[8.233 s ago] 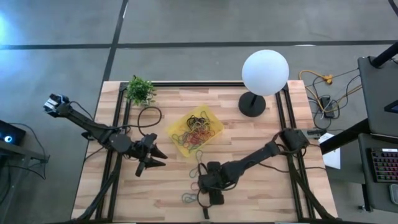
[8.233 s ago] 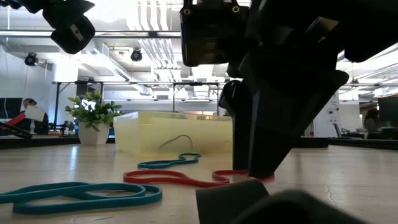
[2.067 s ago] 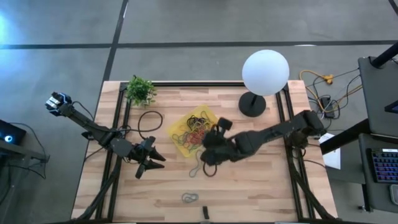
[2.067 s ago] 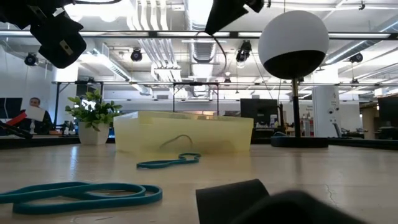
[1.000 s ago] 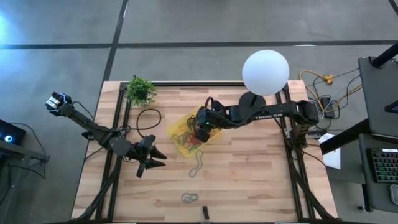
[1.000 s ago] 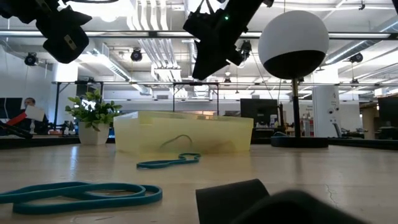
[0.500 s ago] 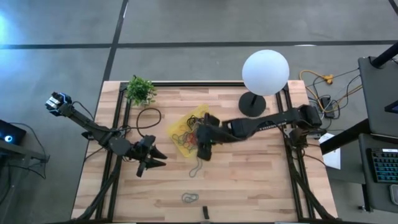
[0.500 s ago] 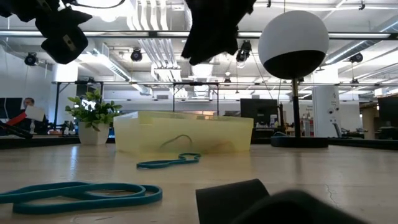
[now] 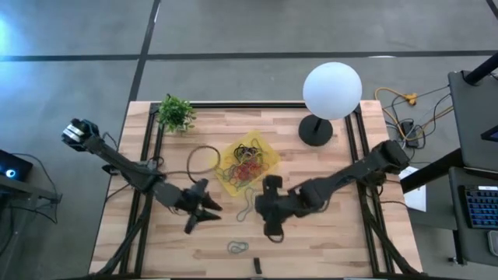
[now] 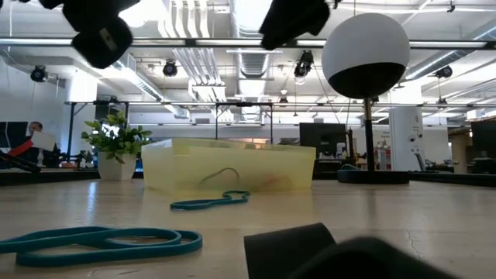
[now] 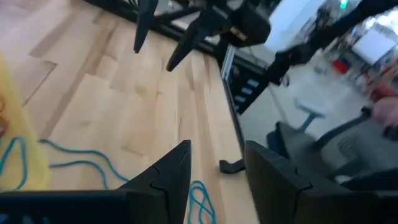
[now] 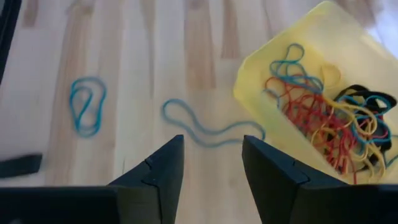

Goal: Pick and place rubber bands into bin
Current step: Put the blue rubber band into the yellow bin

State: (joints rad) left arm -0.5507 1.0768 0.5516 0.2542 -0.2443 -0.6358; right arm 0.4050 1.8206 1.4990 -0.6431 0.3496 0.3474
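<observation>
Plant (image 9: 176, 113) in a small pot stands at the far left corner of the wooden table (image 9: 311, 249). Nearer the front, the left gripper (image 9: 204, 211) hovers above the boards with its fingers partly open and nothing between them. Just beside it, toward the far side, a loop of the left arm's dark cable hangs over the wood, close to the left edge of the bin. The yellow bin (image 9: 261, 139) sits near the middle of the table, and it contains a tangled heap of rubber bands (image 9: 247, 166) in red, blue, tan and black; the right wrist view shows the same heap filling the tray. A long blue rubber band (image 9: 247, 206) lies stretched out on the table just in front of the bin, touching no gripper. A smaller blue-green band (image 9: 237, 247) lies folded nearer the front edge, with a small dark piece (image 9: 257, 265) beside it. The right gripper (image 9: 271, 220) is above the table just right of the long blue band, its fingers open and empty. The white globe lamp (image 9: 331, 90) stands at the far right.
</observation>
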